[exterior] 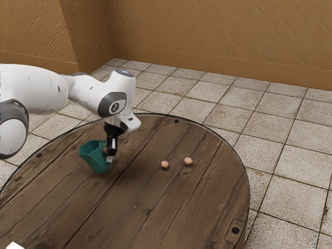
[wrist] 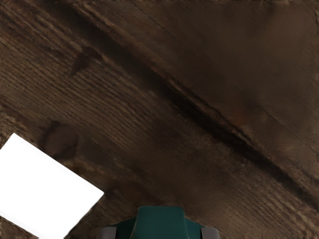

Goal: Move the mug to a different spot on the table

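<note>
The white arm (exterior: 46,96) comes in from the exterior view's left, runs roughly level above the worktop (exterior: 171,207), and bends at a round joint into a short wrist (exterior: 123,123) that points straight down. Below it the black tool (exterior: 110,154) hangs upright, fingers directed at the worktop. They are closed on the handle of the teal mug (exterior: 93,155), on its side toward the exterior view's right; in the wrist view, grey finger pads (wrist: 210,233) flank the teal.
</note>
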You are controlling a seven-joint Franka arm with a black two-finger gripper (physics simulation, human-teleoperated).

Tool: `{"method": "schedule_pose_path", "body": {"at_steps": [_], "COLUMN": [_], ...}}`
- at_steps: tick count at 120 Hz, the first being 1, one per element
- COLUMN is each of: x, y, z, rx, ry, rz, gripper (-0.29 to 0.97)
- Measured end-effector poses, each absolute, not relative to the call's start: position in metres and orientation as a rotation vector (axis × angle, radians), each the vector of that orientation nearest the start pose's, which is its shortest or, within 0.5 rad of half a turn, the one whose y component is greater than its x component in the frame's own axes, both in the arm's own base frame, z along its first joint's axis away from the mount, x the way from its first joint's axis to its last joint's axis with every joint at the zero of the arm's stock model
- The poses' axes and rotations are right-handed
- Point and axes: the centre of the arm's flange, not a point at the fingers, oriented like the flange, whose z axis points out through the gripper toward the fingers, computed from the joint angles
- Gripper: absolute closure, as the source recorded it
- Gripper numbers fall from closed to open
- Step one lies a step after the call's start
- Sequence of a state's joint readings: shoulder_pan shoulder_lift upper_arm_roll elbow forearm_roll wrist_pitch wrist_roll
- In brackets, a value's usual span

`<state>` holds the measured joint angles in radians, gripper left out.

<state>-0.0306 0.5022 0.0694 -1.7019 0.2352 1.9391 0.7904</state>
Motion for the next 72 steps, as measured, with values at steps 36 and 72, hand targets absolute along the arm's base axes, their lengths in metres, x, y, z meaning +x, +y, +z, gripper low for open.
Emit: {"method": "schedule_pose_path", "body": {"at_steps": [36, 72], "x": [0.653, 0.664], "y": [-0.015, -0.030], "z": [0.277, 0.267], "rx": [-2.751, -2.781], "ry": [1.145, 0.991], "rz": [0.681, 0.744], "gripper": [0.63, 0.65]}}
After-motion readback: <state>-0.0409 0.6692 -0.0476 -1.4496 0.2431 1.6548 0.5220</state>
